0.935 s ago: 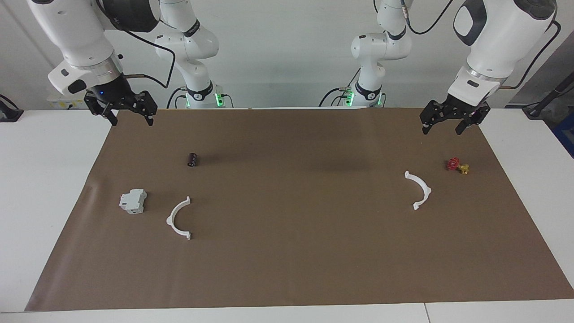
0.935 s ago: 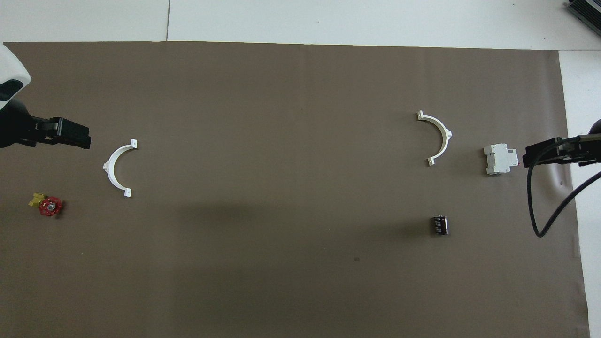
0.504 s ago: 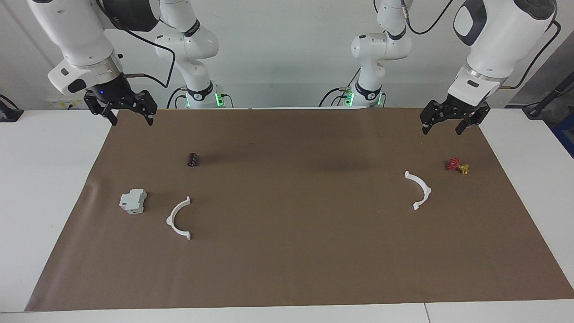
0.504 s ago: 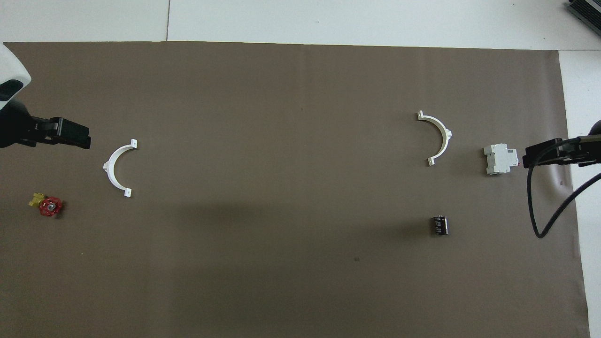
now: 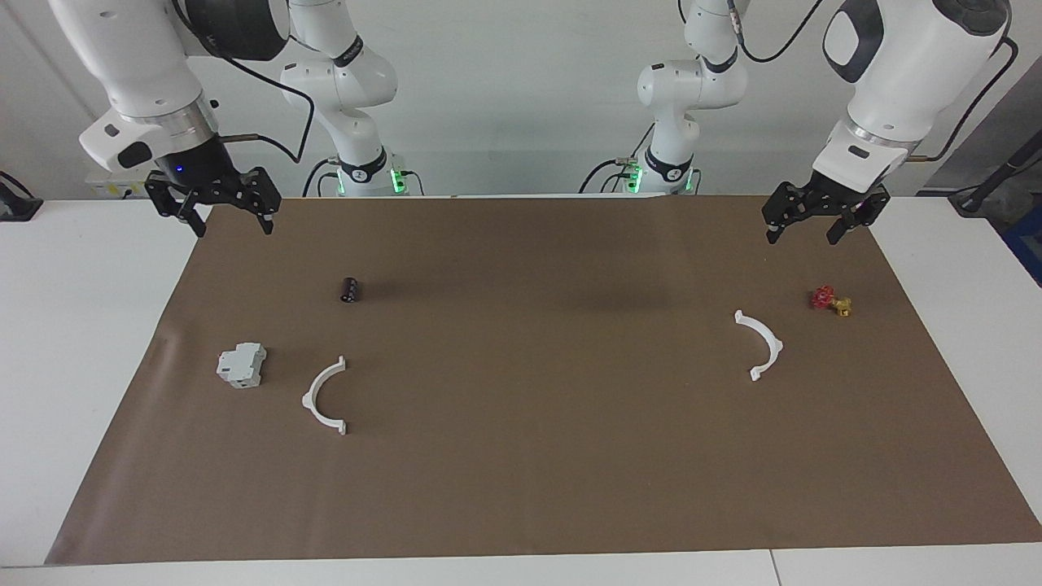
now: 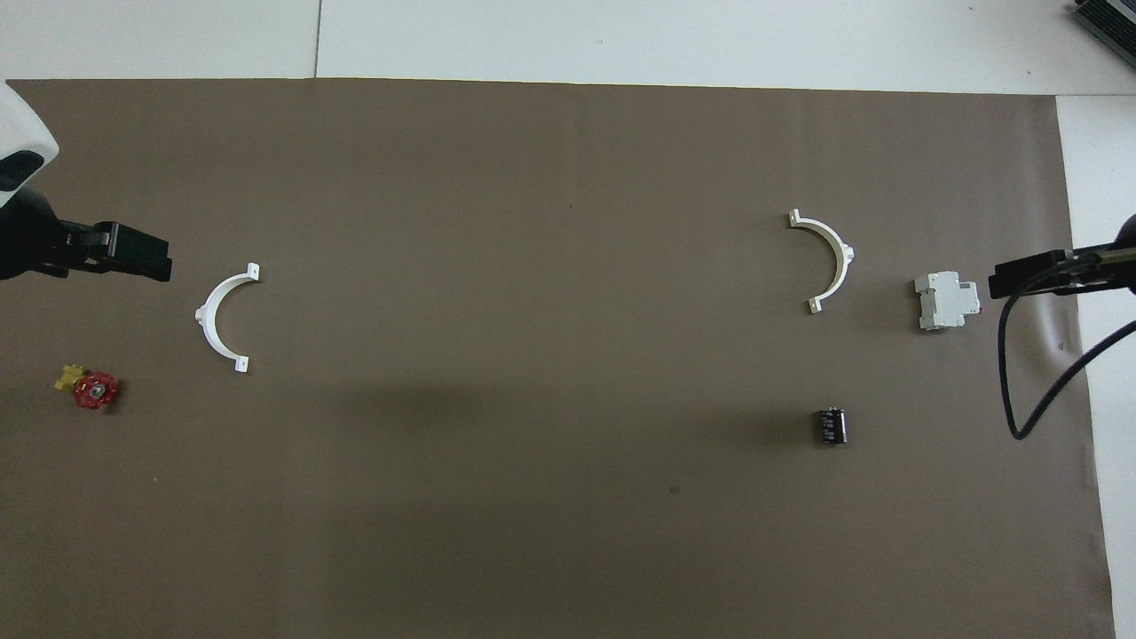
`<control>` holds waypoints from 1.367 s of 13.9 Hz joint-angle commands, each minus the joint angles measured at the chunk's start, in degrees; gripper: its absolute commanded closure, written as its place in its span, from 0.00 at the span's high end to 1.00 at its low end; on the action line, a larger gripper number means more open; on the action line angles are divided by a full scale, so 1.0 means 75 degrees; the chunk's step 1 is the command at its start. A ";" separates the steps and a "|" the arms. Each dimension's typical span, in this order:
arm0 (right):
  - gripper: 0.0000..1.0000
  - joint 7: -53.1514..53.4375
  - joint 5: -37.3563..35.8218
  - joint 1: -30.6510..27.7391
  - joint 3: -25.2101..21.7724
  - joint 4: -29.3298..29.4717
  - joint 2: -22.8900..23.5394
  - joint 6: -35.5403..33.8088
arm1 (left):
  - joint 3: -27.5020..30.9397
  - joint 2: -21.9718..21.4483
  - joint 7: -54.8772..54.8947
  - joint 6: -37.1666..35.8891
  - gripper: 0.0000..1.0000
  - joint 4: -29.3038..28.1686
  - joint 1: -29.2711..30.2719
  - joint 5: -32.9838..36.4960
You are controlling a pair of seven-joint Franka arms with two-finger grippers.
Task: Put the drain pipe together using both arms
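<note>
Main risk is grabbing the wrong part — each half-ring has a decoy close by. The grey block sits just beside the right-end arc, toward the right arm's end of the worktop, and it lies between that arc and the worktop edge at the right arm's end, so a descent cut short could land on the block. At the left arm's end the red-and-yellow valve lies near the left-end arc, a bit nearer to the robots, more or less under the left gripper; a straight drop there would hit the valve, not the arc. Second risk: the arcs are thin and lie flat, so jaws closing off-centre could skid them or flip them on the brown mat. Third: the two arcs are well apart, open sides facing each other across the middle — any twist in either grasp would leave the end tabs misaligned when they meet.

Jaws on both grippers are spread apart and empty. Right gripper is up in the air over the mat near the grey block, at the right arm's end. Left gripper is up over the mat edge at its own end. Neither is touching or above its arc; both arcs lie about as far from the robots as the spots below the grippers. A small black cylinder lies apart from everything, not involved.
</note>
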 commanded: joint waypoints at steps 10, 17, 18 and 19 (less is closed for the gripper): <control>1.00 -0.3400 0.1130 -0.0069 0.0053 -0.0861 0.3049 0.4340 | 0.0007 -0.0222 -0.0057 0.0142 1.00 -0.0278 0.0018 -0.0041; 0.89 -0.3728 0.1740 -0.0081 0.0065 -0.0884 0.3871 0.5033 | 0.0007 -0.0222 -0.0057 0.0142 1.00 -0.0278 0.0018 -0.0041; 0.81 -0.4066 0.1751 -0.0104 0.0065 -0.0931 0.3883 0.5033 | 0.0007 -0.0222 -0.0057 0.0142 1.00 -0.0278 0.0018 -0.0041; 0.72 -0.4336 0.1751 -0.0174 0.0065 -0.0931 0.3871 0.4987 | 0.0019 -0.0222 -0.0057 0.0142 1.00 -0.0278 0.0018 -0.0041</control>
